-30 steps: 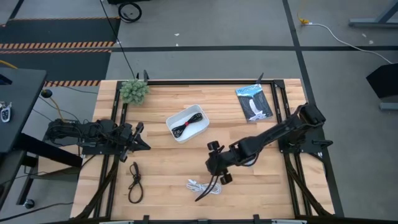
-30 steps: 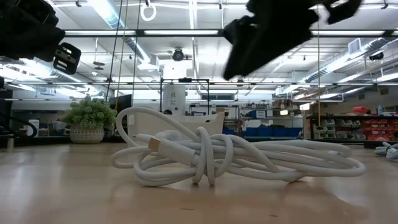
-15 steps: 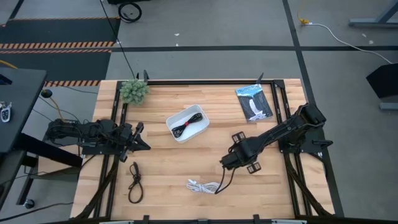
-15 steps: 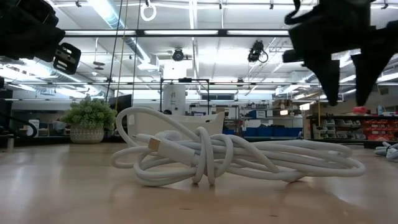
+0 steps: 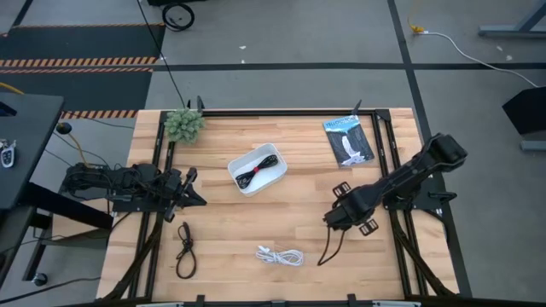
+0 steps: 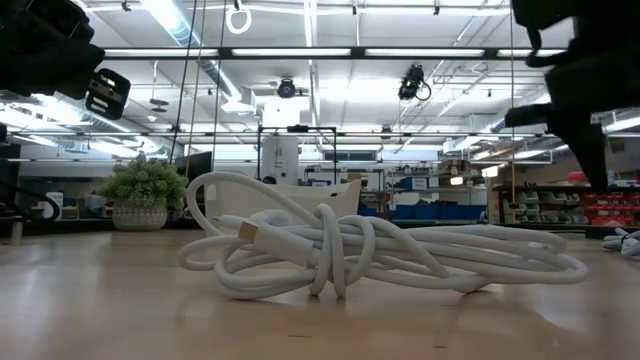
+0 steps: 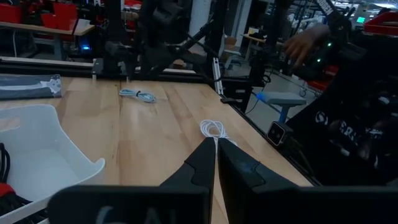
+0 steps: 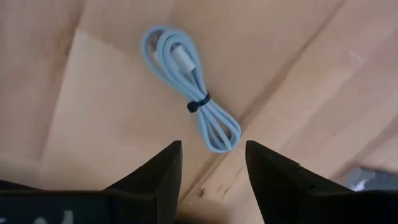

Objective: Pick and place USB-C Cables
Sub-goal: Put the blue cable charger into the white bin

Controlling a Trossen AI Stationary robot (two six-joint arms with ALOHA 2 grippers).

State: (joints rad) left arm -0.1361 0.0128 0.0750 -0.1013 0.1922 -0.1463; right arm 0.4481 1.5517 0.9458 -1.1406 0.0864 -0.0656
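A grey-blue cable [image 8: 189,93], coiled and bound by a dark tie, lies flat on the wood; it also shows in the left wrist view [image 7: 137,94]. My right gripper [image 8: 212,149] hangs above it, open, touching nothing; from above it shows near the table's right side [image 5: 331,246]. The white cable [image 5: 280,255] lies loosely coiled near the near edge [image 6: 350,250]. A dark cable [image 5: 184,249] lies at the near left. A black cable with a red tie [image 5: 252,174] sits in the white bin [image 5: 271,153]. My left gripper [image 7: 216,158] waits shut at the left side [image 5: 193,198].
A flat black-and-blue packet [image 5: 348,141] lies at the far right corner. A small potted plant [image 5: 184,124] stands at the far left corner. Black frame rails run along the table's sides [image 5: 386,145]. Bare wood lies between the bin and the white cable.
My right gripper has swung from above the white cable toward the table's right edge, turning as it went, and now hangs over the grey-blue cable. The white cable has stayed where it was. The left arm has kept still.
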